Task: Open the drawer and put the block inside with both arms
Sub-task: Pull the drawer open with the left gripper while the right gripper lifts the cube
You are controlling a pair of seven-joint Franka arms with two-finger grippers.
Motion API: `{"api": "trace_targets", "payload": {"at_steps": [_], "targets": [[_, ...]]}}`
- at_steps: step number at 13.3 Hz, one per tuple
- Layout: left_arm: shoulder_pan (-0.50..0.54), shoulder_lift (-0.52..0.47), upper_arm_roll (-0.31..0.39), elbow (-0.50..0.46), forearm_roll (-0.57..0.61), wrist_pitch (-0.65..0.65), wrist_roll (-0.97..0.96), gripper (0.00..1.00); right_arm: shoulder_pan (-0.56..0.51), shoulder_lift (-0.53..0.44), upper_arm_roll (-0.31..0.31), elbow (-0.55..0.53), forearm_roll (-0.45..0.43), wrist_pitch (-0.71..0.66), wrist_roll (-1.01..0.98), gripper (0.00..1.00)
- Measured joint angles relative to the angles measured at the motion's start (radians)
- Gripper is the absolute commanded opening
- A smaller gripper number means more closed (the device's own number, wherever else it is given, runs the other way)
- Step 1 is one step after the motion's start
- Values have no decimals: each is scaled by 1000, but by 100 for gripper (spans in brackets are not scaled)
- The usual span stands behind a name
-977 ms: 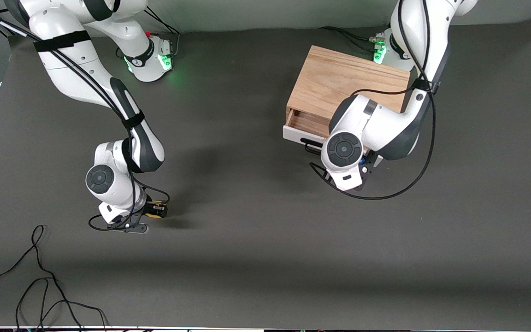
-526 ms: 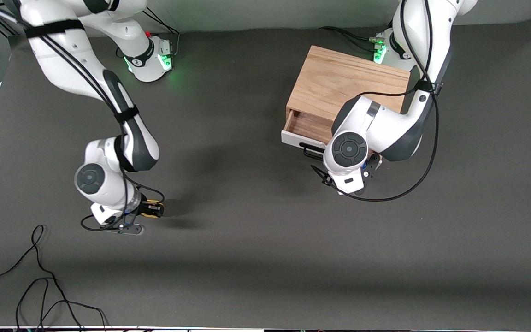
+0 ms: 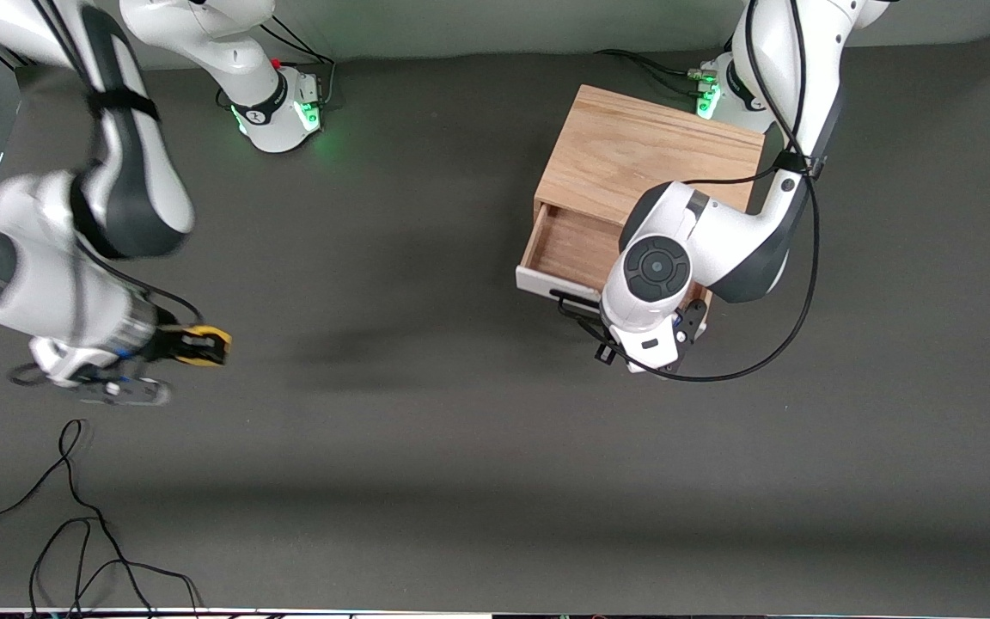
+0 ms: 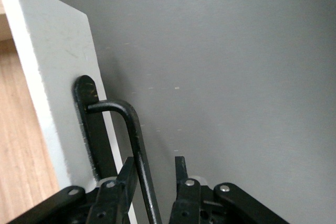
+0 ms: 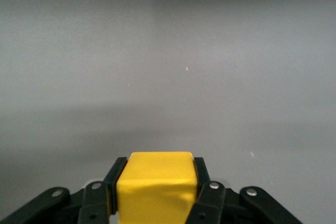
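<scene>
Left gripper (image 4: 152, 192) clamped on handle (image 4: 137, 145) to hold drawer (image 3: 565, 248) part-open; right gripper (image 5: 155, 192) pinches block (image 5: 155, 187) aloft, probably for transfer.

Two white jointed robot arms with dark grey joint sections are showing rounded glossy shells; the right arm (image 3: 74, 249) is carrying black cables strapped down by black bands, and the left arm (image 3: 701, 249) is trailing a looping black cable. A round dark grey cap is marking each wrist joint. Both bases are glowing green. Black two-finger grippers with small silver screws are ending each arm.
</scene>
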Motion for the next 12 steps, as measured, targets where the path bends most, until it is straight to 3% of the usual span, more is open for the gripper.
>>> {"api": "trace_targets", "payload": {"at_steps": [4, 8, 10, 12], "targets": [[0, 2, 0, 1, 1, 54, 4, 38, 0, -63, -17, 177, 0, -313, -11, 42], [7, -12, 1, 40, 1, 46, 4, 40, 0, -73, -36, 231, 0, -382, -52, 42], [8, -42, 1, 94, 1, -58, 4, 44, 0, -73, -52, 228, 0, -382, -69, 42], [14, -78, 1, 190, 1, -251, 29, 46, 0, -72, -61, 223, 0, -382, -88, 42]]}}
